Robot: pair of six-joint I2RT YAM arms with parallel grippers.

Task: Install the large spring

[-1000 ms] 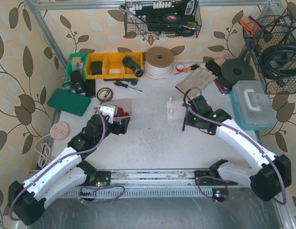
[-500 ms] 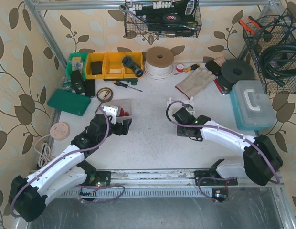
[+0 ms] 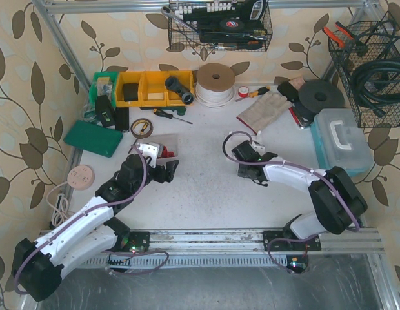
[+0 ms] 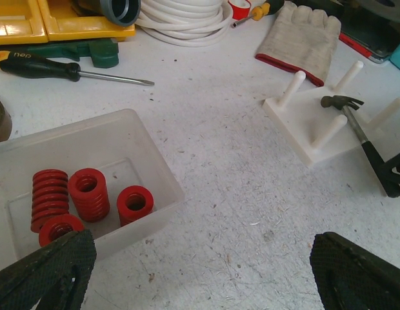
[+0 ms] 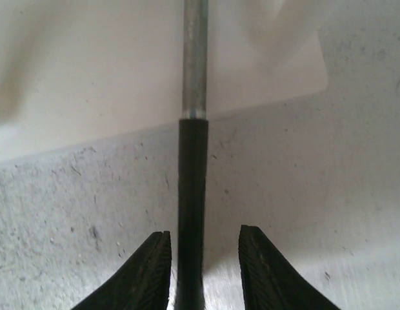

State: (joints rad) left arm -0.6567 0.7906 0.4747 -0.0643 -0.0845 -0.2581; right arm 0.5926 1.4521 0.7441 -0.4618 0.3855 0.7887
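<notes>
My left gripper (image 4: 206, 268) hangs wide open and empty, just short of the clear tub (image 4: 158, 155) — the red springs (image 4: 89, 194) sit inside it, untouched. My right gripper (image 5: 204, 271) is part-open, straddling the handle of the hammer (image 5: 192, 168), which lies across the white peg stand (image 4: 303, 132) — gap showing on one side.

Bare table (image 3: 200, 190) lies open between the clear bin (image 4: 158, 165) and the white peg base (image 4: 310, 145), through to the near edge. A hammer (image 4: 364, 139) lies across that base among its right-hand pegs. Behind, a screwdriver (image 4: 64, 70), cord coil (image 4: 187, 19) and glove (image 4: 303, 39) crowd the back edge.
</notes>
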